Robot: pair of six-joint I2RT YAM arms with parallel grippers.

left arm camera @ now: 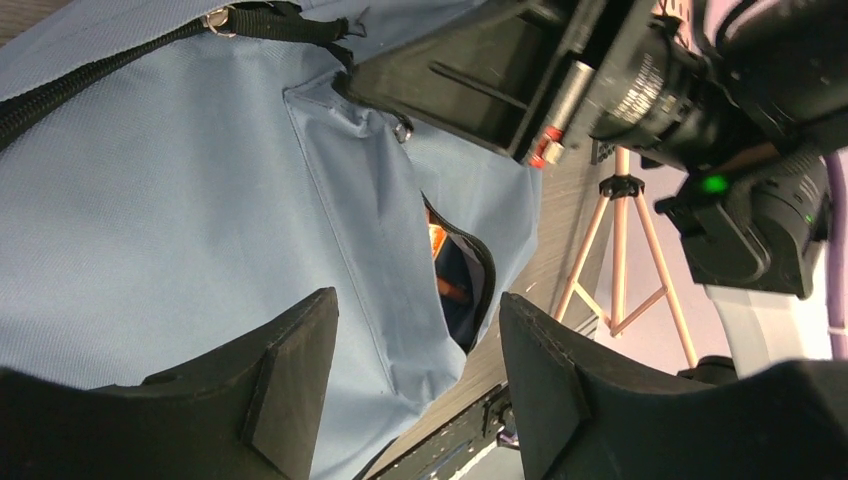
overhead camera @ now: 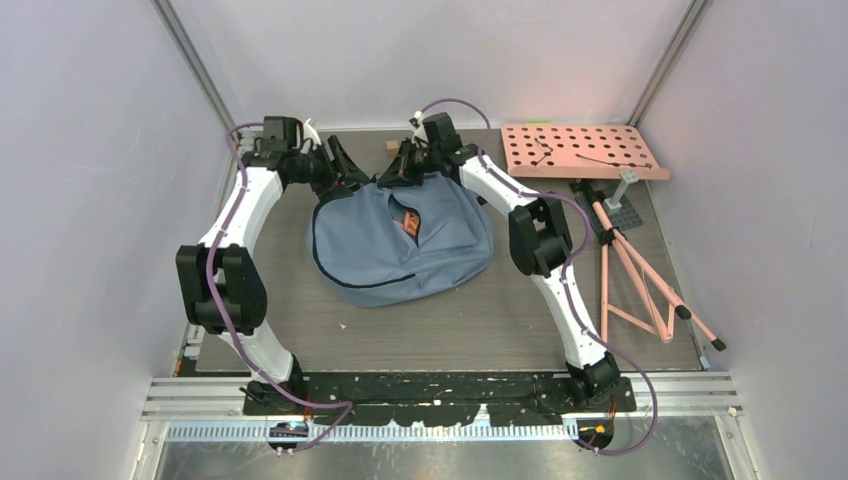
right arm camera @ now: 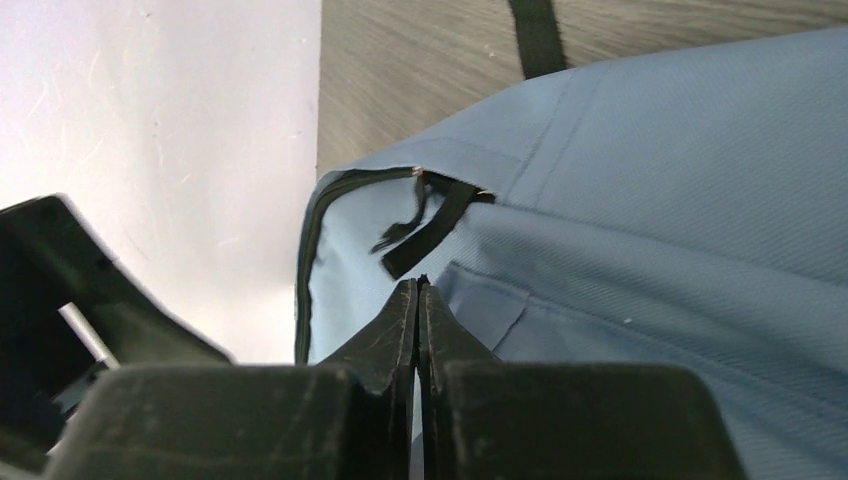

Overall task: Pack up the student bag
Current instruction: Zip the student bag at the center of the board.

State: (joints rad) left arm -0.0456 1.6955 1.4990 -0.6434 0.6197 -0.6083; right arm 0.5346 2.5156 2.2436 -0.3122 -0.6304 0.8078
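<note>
The student bag [overhead camera: 400, 250] is a grey-blue backpack lying in the middle of the table. Its pocket gapes open and something orange [overhead camera: 407, 222] shows inside. The opening also shows in the left wrist view [left arm camera: 455, 285]. My left gripper [overhead camera: 345, 168] is open and empty, its jaws [left arm camera: 415, 310] spread just above the bag's fabric [left arm camera: 180, 220] beside the opening. My right gripper [overhead camera: 405, 165] is at the bag's far edge. Its jaws [right arm camera: 420, 283] are pressed together on a small black bit at the bag's [right arm camera: 680, 200] top seam, by a black strap end [right arm camera: 430, 230].
A pink pegboard [overhead camera: 585, 150] stands at the back right. A pink folding rod frame [overhead camera: 640, 280] lies along the right side and shows in the left wrist view [left arm camera: 625, 250]. A black bag strap [right arm camera: 538, 35] trails on the table. White walls close in on three sides.
</note>
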